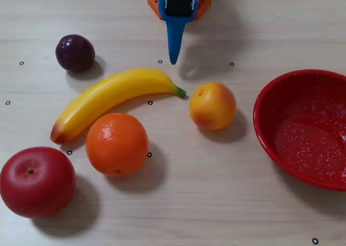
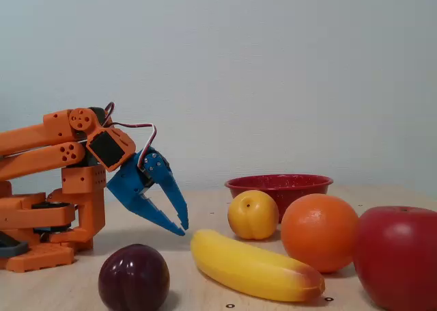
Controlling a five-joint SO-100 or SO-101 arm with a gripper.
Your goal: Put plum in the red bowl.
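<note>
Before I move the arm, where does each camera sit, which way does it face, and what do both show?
Overhead view: above the table, looking straight down; blue two-finger gripper enters from the top edge, jaws shut.
Fixed view: table height, side-on toward a pale wall; folded orange arm at left, gripper angled down.
Both show the small dark purple plum, the yellow banana and the speckled red bowl.

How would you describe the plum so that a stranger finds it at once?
In the overhead view, start at the long yellow banana. Just beyond its upper left side, apart from it, lies the small round dark purple plum. It is the darkest and smallest fruit.
</note>
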